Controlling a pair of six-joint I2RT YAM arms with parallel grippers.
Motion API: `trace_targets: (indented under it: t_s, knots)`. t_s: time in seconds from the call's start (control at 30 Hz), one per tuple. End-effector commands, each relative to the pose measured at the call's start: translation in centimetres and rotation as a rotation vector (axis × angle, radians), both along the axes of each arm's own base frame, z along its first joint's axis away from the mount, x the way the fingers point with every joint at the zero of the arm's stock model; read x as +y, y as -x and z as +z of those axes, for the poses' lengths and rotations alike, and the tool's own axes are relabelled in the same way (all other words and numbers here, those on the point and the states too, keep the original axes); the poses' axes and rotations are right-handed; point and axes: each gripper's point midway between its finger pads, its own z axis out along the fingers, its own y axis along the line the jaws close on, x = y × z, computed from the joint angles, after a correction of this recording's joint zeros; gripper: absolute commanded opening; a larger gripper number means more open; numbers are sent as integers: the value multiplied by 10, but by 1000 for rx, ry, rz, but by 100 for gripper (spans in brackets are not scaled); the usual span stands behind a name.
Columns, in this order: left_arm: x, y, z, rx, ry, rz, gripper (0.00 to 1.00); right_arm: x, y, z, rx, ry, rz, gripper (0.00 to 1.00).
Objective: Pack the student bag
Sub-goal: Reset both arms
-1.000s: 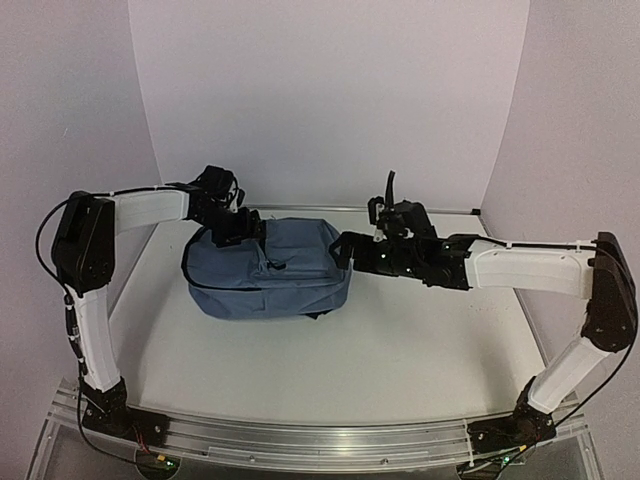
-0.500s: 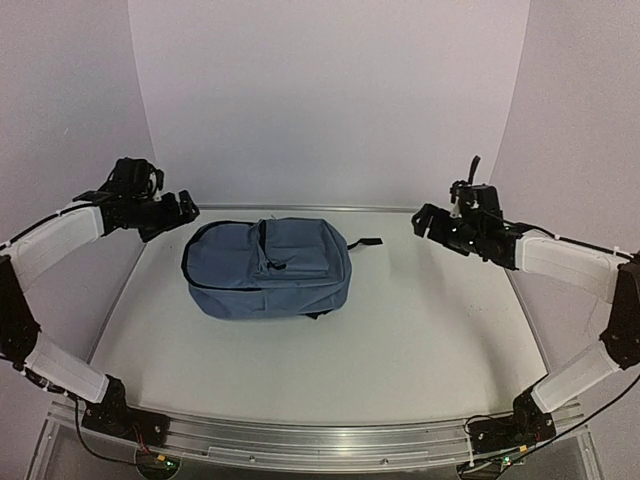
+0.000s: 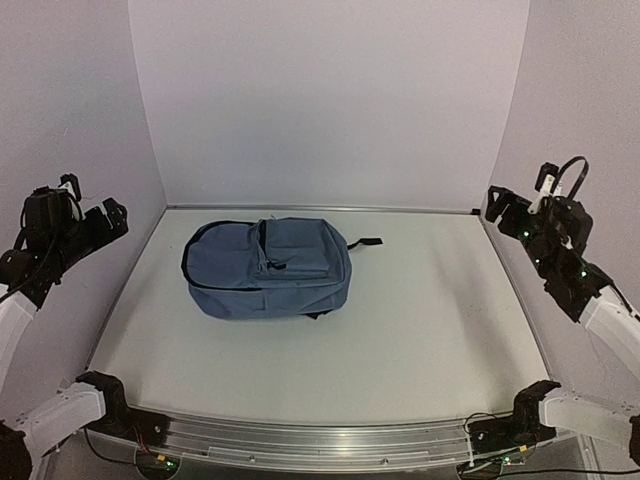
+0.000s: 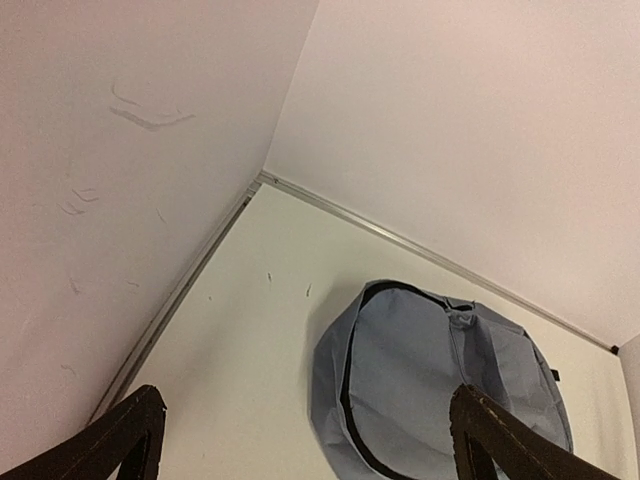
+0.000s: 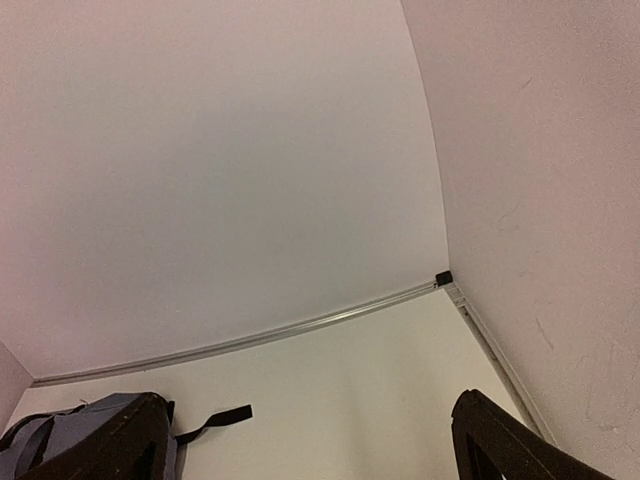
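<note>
Student bag (image 3: 268,268): slate-blue, lying flat on table (image 3: 420,340), rear left. Left hand (image 3: 102,220): spread wide, empty, well apart from bag. Right hand (image 3: 503,212): spread wide, empty.

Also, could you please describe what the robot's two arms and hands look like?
The left arm and right arm have white shell links joined by black joints. The left hand and right hand are black, with two dark fingers each. A black cable loops over the right wrist, near small green lights.
</note>
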Motion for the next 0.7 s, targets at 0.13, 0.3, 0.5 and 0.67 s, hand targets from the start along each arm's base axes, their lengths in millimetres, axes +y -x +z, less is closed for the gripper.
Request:
trace_targets:
  t_s: [0.13, 0.3, 0.5, 0.67]
  knots:
    - [24, 11, -1, 41, -59, 129, 100, -25, 33, 10, -141, 88, -94, 98]
    - [17, 16, -9, 63, -63, 77, 100, -26, 33, 10, -140, 91, -101, 98]
    - [17, 18, -7, 42, -59, 74, 100, -25, 30, 8, -132, 94, -100, 98]
    - [17, 20, -5, 33, -66, 73, 100, -27, 33, 10, -139, 91, -108, 98]
